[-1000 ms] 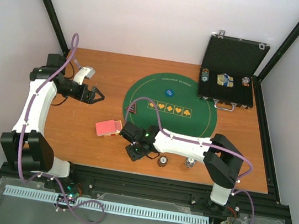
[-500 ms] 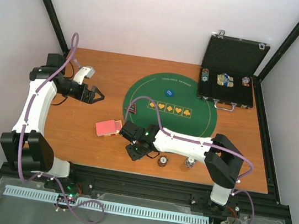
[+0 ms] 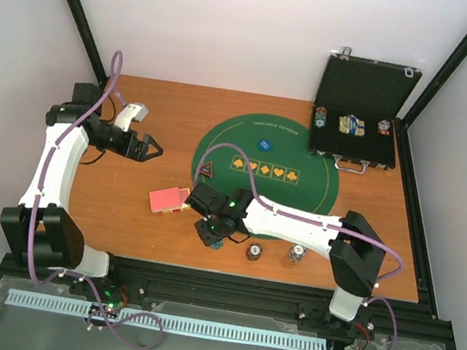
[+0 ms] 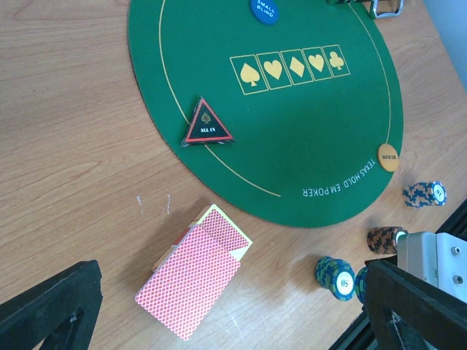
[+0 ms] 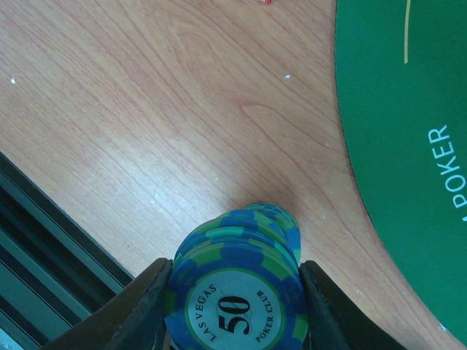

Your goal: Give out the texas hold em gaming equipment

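My right gripper (image 3: pixel 211 232) is shut on a stack of blue-and-green poker chips (image 5: pixel 241 255) marked 50, near the table's front edge just in front of the green mat's left part. In the right wrist view its fingers (image 5: pixel 146 306) press both sides of the stack. A red-backed card deck (image 3: pixel 169 200) lies to its left. My left gripper (image 3: pixel 152 150) hangs open over bare wood at the left, with the deck (image 4: pixel 193 281) below and between its fingers. On the mat are a dark triangle (image 4: pixel 207 132), a blue disc (image 4: pixel 264 9) and an orange disc (image 4: pixel 388 157).
Two more chip stacks (image 3: pixel 253 252) (image 3: pixel 295 253) stand by the front edge, right of my right gripper. A black case (image 3: pixel 359 114) lies open at the back right, with chips in it. The table's front rail (image 5: pixel 44 240) runs close to the held stack.
My right gripper and wrist have risen slightly, still shut on the blue stack. The left arm has barely moved.
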